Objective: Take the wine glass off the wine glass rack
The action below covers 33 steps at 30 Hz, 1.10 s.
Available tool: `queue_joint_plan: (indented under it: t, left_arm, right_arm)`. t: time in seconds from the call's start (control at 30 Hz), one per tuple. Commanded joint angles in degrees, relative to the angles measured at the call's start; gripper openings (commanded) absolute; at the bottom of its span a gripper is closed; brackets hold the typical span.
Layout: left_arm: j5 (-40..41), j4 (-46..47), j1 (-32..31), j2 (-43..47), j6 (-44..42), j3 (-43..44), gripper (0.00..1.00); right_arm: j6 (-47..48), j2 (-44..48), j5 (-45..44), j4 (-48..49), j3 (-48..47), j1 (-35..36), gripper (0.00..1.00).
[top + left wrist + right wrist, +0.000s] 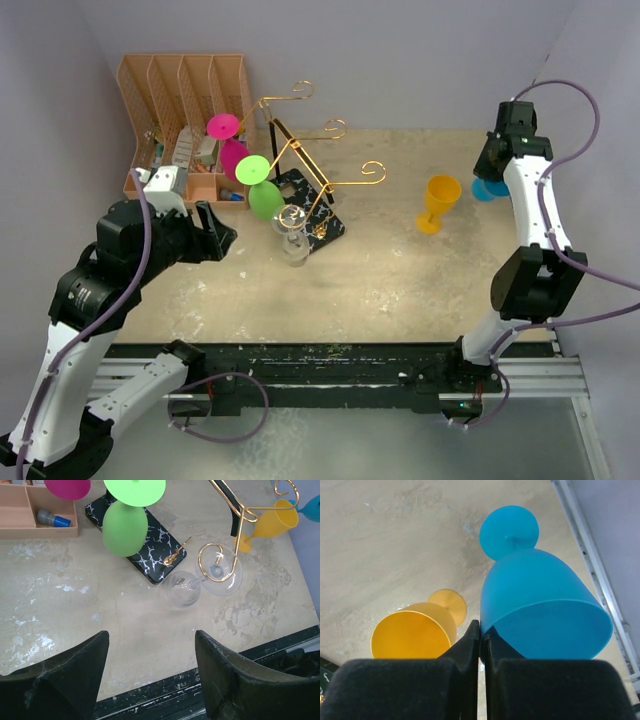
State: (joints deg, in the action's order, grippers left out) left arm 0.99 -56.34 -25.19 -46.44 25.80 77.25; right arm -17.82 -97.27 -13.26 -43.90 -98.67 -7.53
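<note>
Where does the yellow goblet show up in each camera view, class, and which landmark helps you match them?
Top external: the yellow goblet stands upright, right of centre.
Left wrist: near the upper right corner.
Right wrist: lower left, seen from above into its bowl.
Shared landmark: the blue glass beside it.

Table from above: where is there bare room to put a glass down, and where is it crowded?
Bare: the middle, between the wine glass rack and the yellow glass, and the near strip along the black rail. Crowded: the left, where the orange organiser, the rack and its hanging glasses bunch, and the right edge by the blue glass.
</note>
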Motion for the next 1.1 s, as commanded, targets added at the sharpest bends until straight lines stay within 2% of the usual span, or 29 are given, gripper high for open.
queue_joint_plan:
  t: [0.0,0.5,0.73,1.07]
  left_arm:
    - [1.61,0.02,-0.12,1.79,-1.49,1.03,0.73]
    - [4.22,-1.99,-0.12,3.49,-2.73,-2.31,0.74]
    - [5.68,-2.73,-0.1,4.27,-3.53,-3.61,0.74]
    - [9.59,-2.43,-0.12,7.78,-3.87,-6.02,0.74]
  right_arm:
    - [-1.17,-0.96,4.76,3.83,1.19,-0.19,0.0]
    - [-1.08,-6.31,9.48,2.76,-0.14,-0.12,0.01]
    - [-0.39,-6.4,7.57,2.52,-2.22,-0.12,0.2]
    - [0.36,-1.22,7.03,2.95,-5.43,0.01,0.25]
